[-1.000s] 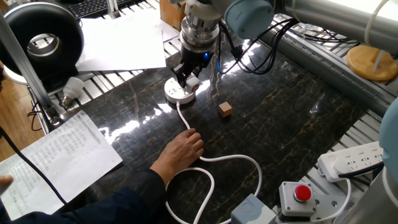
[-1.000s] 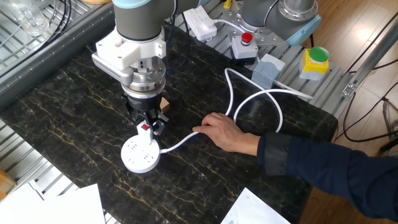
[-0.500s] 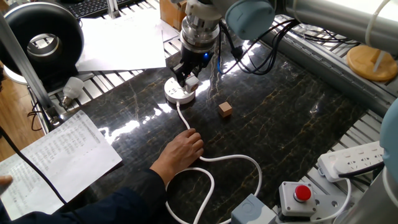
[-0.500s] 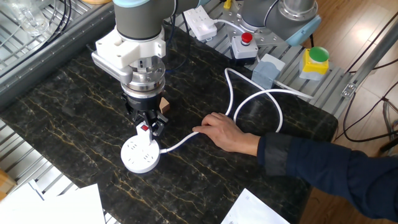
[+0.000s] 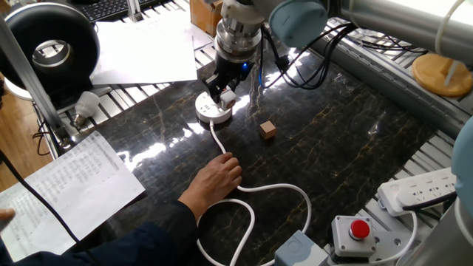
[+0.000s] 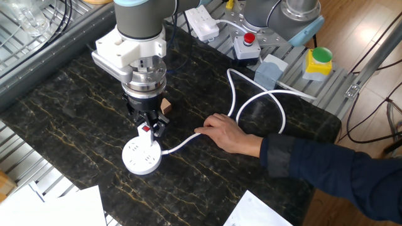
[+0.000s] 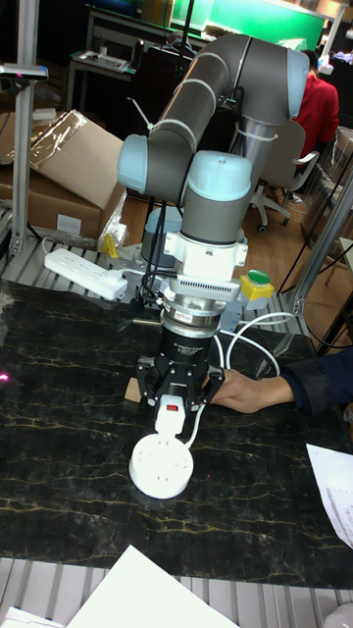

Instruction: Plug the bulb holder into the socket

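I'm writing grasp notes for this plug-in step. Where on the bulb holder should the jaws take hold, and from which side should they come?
Grip the bulb holder on its two flat side faces, coming straight down from above, as the gripper holds it now. Its blocky body gives parallel faces, the red switch face stays clear, and the lower end stays free to meet the socket lying flat on the table.

Robotics lab: arm [image 7: 211, 128] bolted beside a dark marble surface [image 5: 347, 140], emergency-stop box [image 5: 357, 233] at its corner, office chair [image 7: 279, 186] and cardboard boxes [image 7: 69, 162] behind.
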Robot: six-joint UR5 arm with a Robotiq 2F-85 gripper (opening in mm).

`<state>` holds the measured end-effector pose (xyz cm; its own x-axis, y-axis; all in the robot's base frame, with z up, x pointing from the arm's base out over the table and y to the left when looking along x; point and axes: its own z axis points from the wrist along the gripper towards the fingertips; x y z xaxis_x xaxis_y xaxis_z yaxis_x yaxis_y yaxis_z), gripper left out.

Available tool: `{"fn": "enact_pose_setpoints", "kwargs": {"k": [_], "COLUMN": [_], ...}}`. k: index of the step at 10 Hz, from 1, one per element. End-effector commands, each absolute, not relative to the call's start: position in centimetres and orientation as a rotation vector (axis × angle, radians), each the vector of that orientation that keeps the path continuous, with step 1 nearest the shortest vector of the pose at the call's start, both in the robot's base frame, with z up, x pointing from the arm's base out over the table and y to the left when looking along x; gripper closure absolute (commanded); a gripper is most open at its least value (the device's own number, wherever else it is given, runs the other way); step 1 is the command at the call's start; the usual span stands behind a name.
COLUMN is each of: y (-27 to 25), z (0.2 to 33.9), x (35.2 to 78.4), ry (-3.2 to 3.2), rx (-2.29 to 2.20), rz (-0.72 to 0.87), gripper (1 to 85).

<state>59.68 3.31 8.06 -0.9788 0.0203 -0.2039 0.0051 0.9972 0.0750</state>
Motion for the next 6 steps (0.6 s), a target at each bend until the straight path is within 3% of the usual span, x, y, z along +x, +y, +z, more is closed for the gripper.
{"fn": "enact_pose_setpoints", "kwargs": {"k": [1, 6], "y": [3.19, 3.55], "z": [8.1, 8.15], "x": [59.61, 58.97], "ry": [2.933, 2.952], "rx": [0.033, 0.055], "rz": [0.121, 0.151], "gripper": [84.3, 84.3]}}
